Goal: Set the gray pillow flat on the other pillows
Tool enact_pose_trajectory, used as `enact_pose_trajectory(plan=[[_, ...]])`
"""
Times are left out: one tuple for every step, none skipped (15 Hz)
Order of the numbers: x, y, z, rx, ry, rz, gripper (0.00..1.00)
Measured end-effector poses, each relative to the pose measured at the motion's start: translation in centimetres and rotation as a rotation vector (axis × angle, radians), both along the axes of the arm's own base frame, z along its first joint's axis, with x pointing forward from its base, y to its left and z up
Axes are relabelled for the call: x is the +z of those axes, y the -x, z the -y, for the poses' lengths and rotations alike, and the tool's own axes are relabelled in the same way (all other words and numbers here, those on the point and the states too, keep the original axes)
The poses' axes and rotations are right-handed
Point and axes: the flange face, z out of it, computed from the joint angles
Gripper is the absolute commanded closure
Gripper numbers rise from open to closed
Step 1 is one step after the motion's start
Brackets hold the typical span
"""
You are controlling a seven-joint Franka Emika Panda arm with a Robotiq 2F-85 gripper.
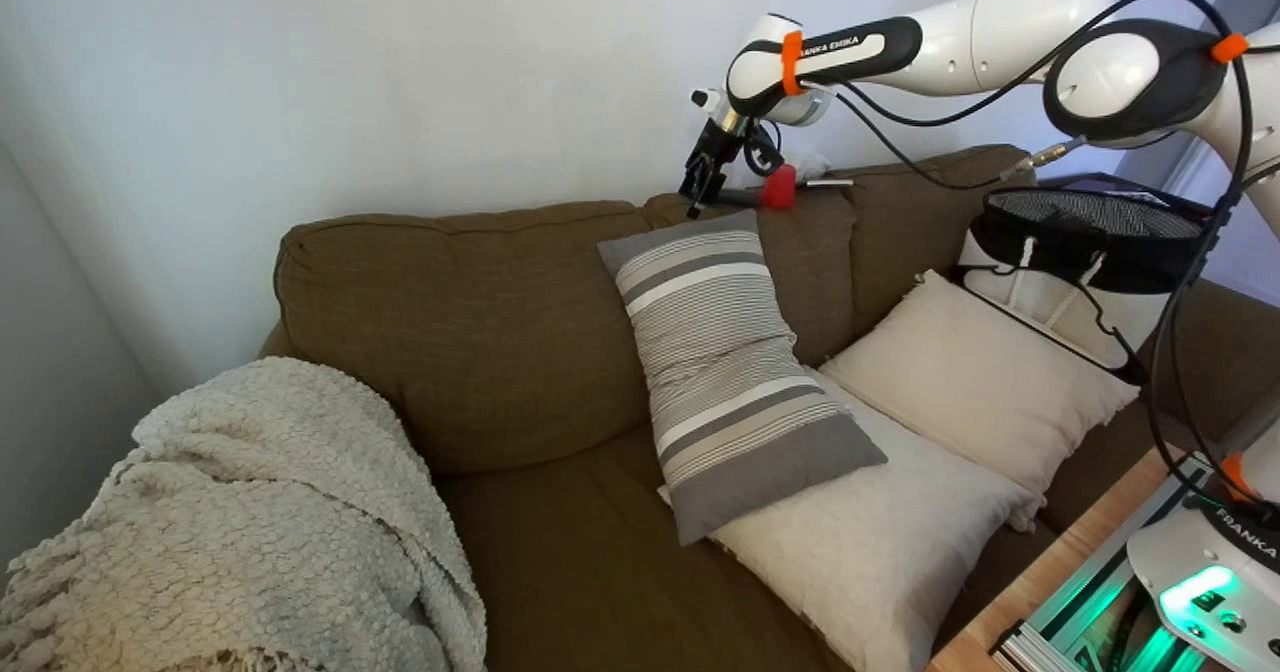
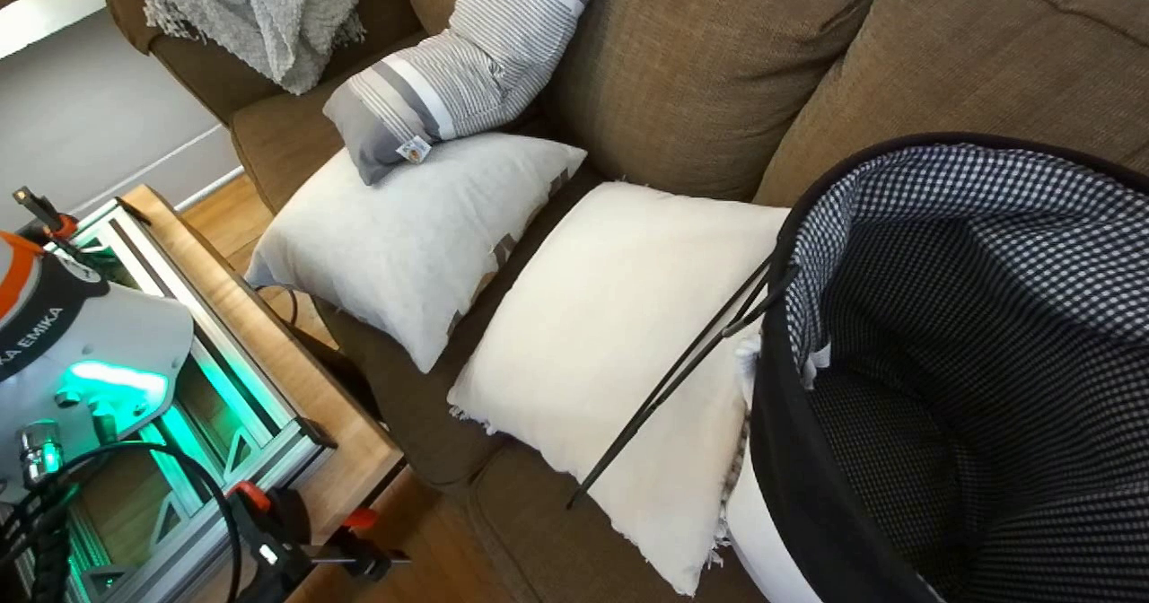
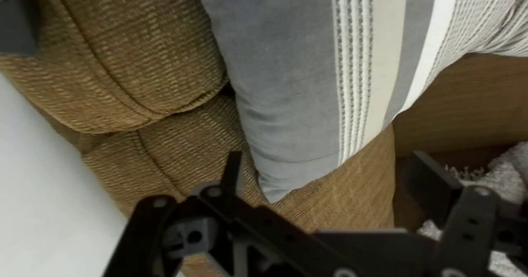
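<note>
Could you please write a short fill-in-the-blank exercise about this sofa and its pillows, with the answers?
1. The striped gray pillow leans on the sofa back, whose color is ____.
2. The pillow's lower end lies on ____ of the two cream pillows.
3. The hand is not shut but ____.
Answers: brown; one; open.

Your gray pillow point(image 1: 725, 352) has plain gray ends; btwn them, white, beige & dk gray stripes plus fine lines. You've a plain cream pillow point(image 2: 610, 334) and an off-white pillow point(image 2: 404, 231) w/ brownish patches along 1 edge, pattern hard to make out. Sofa point(image 1: 560, 562): brown. Blanket point(image 1: 275, 502): pale gray-beige. Basket lining point(image 2: 1068, 244): blk/wht check.
</note>
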Motion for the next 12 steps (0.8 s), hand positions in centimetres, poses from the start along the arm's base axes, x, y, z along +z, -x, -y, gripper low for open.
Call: enact_pose_trajectory(plan=[[-0.9,-0.3,-0.2,0.03,-0.004,-0.014,0.0],[-1.7,-0.6,-0.1,0.049,-0.002,-0.036,0.0],[-2.4,-0.8,0.0,0.057,0.007,-0.064,0.0],[-2.9,-0.9,0.2,0.062,0.023,-0.089,0.0],[-3.4,-1.0,0.3,0.067,0.04,-0.112,0.0],[-3.8,-1.1,0.3,0.072,0.056,-0.13,0.0],[-4.3,-1.2,0.2,0.076,0.076,-0.141,0.0],[-4.8,-1.3,0.1,0.079,0.1,-0.142,0.0],[-5.4,-1.5,0.0,0.08,0.132,-0.133,0.0],[-5.9,-1.7,-0.2,0.082,0.166,-0.121,0.0],[-6.0,-2.0,-0.4,0.079,0.197,-0.099,0.0],[-5.9,-2.3,-0.5,0.074,0.226,-0.074,0.0]])
